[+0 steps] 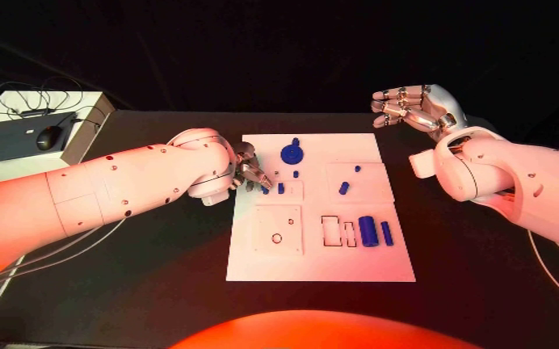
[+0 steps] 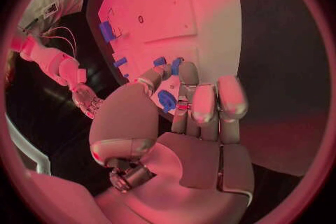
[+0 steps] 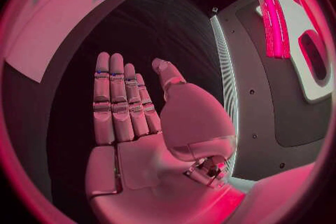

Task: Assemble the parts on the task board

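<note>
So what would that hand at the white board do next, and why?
Probably open its fingers and let go of a small blue part, if it has hold of one. The left hand is at the task board's left edge, fingertips right beside two small blue parts, though whether it already pinches one is unclear. The right hand hovers open, off the board.

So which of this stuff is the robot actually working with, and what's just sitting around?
Part of the job:
task board
blue parts on it
left hand, at the board's edge

Just lying about:
grey box with a mouse and cables, far left
</note>
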### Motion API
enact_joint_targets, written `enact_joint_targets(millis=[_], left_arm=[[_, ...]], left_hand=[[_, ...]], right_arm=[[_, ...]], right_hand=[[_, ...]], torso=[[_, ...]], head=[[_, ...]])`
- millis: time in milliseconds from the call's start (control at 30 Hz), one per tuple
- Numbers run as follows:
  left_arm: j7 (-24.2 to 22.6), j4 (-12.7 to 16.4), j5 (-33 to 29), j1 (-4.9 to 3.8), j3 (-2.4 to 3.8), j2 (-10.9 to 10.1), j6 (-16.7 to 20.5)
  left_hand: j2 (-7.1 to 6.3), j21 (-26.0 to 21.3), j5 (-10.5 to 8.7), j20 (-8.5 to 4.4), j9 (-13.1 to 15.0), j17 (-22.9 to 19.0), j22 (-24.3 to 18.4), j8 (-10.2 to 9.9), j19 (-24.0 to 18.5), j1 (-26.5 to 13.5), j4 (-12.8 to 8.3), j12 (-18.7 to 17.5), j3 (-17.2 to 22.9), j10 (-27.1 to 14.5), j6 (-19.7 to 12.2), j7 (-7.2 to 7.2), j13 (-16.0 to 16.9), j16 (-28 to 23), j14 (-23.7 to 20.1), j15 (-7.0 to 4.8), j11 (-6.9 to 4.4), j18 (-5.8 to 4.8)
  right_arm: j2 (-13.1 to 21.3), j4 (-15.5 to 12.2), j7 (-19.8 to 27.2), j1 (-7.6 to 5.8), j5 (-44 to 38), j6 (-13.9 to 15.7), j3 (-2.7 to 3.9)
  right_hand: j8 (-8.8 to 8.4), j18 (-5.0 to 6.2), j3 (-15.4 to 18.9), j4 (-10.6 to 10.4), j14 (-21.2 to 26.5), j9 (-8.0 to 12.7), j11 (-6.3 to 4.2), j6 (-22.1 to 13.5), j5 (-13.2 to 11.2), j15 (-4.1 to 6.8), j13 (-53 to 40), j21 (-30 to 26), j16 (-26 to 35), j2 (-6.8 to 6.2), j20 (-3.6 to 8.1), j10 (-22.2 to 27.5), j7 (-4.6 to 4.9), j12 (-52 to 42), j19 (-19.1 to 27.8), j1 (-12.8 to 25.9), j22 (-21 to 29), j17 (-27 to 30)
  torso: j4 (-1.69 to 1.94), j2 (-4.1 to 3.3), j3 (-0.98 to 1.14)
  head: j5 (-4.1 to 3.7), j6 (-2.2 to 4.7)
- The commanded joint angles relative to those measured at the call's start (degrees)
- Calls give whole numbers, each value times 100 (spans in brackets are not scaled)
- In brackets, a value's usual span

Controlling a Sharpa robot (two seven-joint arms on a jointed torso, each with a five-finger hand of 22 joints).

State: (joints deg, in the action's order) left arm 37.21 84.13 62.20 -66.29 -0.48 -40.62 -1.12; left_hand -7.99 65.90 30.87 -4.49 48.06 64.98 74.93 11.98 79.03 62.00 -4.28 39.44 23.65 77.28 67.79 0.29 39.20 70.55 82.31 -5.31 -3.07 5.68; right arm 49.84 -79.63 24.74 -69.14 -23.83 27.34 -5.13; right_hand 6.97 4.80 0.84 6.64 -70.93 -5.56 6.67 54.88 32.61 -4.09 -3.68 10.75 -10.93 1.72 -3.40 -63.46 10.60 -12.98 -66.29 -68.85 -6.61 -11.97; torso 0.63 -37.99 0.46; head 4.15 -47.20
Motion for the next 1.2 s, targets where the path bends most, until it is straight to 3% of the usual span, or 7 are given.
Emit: enact_joint_targets(millis=[33, 1200], left_arm=[[-42, 38, -87, 62, -46, 38, -360], [33, 131, 260, 63, -43, -69, -295]], left_hand=[[174, 36, 21, -6, -2, -10, 88, -19, 46, 270, -242, -21, 212, 154, 137, -89, 11, 25, 5, -34, -120, -119], [124, 62, 34, -58, 51, -29, 83, 58, 66, 271, -318, -108, 514, 224, 146, -84, 100, 49, 5, -47, -137, -142]], right_arm=[[1, -3, 61, 1, -14, -63, 3], [-1, 13, 65, 1, -14, -74, 3]], right_hand=[[5, -82, -31, -17, 24, 7, 2, -31, 31, -2, 5, 18, -1, -22, 0, -5, 11, 37, 48, 13, 8, 7], [5, -83, -47, -40, 25, 8, 3, -26, 34, -4, 5, 26, 3, -29, -3, -6, 9, 41, 52, 35, 21, 8]], torso=[[-2, -1, 2], [-1, -3, -2]], head=[[7, -3], [2, -13]])
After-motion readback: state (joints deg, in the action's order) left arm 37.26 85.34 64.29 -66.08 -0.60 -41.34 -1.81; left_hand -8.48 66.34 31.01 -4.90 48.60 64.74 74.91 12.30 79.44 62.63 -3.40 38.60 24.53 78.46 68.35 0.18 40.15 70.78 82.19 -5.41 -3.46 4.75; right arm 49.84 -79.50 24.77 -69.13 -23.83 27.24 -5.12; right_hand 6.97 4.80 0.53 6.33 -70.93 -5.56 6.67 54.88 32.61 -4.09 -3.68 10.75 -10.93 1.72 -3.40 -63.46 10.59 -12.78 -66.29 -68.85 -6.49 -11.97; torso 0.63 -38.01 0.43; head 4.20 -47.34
